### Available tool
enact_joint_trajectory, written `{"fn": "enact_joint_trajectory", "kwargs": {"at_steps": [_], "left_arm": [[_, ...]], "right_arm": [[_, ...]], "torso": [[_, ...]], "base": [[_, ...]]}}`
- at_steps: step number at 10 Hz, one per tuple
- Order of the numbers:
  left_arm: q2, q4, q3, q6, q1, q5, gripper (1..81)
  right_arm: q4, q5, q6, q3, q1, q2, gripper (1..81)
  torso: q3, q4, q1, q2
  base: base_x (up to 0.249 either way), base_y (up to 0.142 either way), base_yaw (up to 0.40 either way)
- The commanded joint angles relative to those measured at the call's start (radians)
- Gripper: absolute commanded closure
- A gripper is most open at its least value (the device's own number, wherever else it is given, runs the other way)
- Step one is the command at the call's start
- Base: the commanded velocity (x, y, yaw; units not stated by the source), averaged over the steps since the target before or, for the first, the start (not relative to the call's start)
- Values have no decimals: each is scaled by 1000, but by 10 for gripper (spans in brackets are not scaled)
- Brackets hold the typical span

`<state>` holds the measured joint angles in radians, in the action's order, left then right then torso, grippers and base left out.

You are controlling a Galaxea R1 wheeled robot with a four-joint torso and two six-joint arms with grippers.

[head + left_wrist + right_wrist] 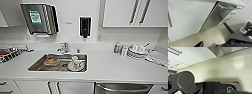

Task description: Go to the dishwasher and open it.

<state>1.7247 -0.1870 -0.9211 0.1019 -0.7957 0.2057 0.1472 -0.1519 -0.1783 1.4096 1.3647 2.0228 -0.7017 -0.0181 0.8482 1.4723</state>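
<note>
Dishwasher (123, 88) sits under the bench (110, 67) edge, low right of my head view, steel front with its bar handle along the top, door closed. My left wrist view shows that front (218, 15) between white cabinet doors (189, 17), pale floor (209, 36) open before it. Sink (59, 62) with dishes is left of it; stacked plates (137, 51) at right. Can't tell whether either end effector is spread or pressed together.

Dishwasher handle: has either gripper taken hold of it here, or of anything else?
Cannot be told. The dishwasher sits below the counter with its bar handle free of any grip, but whether either gripper holds anything else can't be made out.
</note>
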Motion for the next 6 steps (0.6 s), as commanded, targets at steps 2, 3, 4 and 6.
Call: {"fn": "enact_joint_trajectory", "kwargs": {"at_steps": [2,3,4,6], "left_arm": [[-43,-9,56,1,115,38,10],[-37,-12,64,-1,125,38,10],[-25,-18,68,-1,131,38,10],[-5,-23,68,-1,146,38,10]], "right_arm": [[-9,34,-4,-31,-87,-53,10],[-14,38,-35,-38,-107,-59,10],[-12,44,-67,-59,-145,-77,10],[-14,124,-144,-115,-259,-115,10]], "torso": [[-1,0,1,1],[-1,0,1,0],[-2,0,1,0],[-2,0,1,1]], "base": [[0,0,0],[0,0,0],[0,0,0],[0,0,0]]}}
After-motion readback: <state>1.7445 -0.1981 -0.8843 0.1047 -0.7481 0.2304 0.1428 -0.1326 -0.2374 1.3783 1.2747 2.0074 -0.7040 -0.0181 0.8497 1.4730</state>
